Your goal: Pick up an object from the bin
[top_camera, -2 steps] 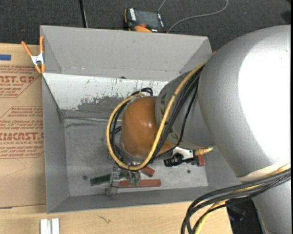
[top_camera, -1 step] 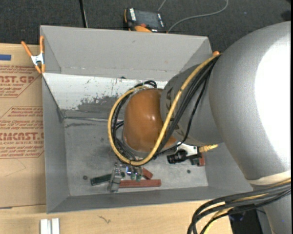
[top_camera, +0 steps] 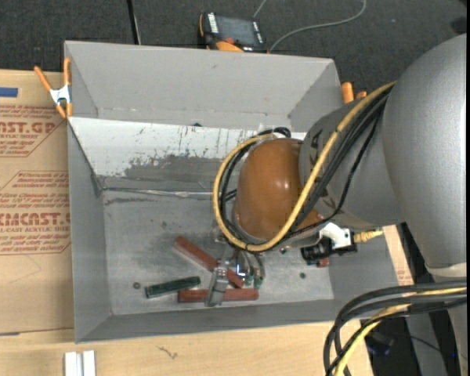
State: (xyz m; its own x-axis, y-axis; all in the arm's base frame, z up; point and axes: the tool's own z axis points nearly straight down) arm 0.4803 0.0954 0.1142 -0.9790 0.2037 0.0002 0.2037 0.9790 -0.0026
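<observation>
Gripper (top_camera: 225,279) low in the grey bin (top_camera: 141,218), near the wall closest to the camera.
It is down on some crossed reddish-brown bars (top_camera: 194,251), and a dark green bar (top_camera: 172,287) lies just beside them on the left. Whether it is clenched or released, I cannot tell.

1. Grey metal bin (top_camera: 133,210): sloped walls, scuffed and scratched floor.
2. Reddish-brown flat bar (top_camera: 194,251): lies diagonally, mid-floor.
3. Dark green flat bar (top_camera: 172,287): near the front wall, leftmost.
4. Second reddish-brown flat bar (top_camera: 194,296): just beside the green bar's right end.
</observation>
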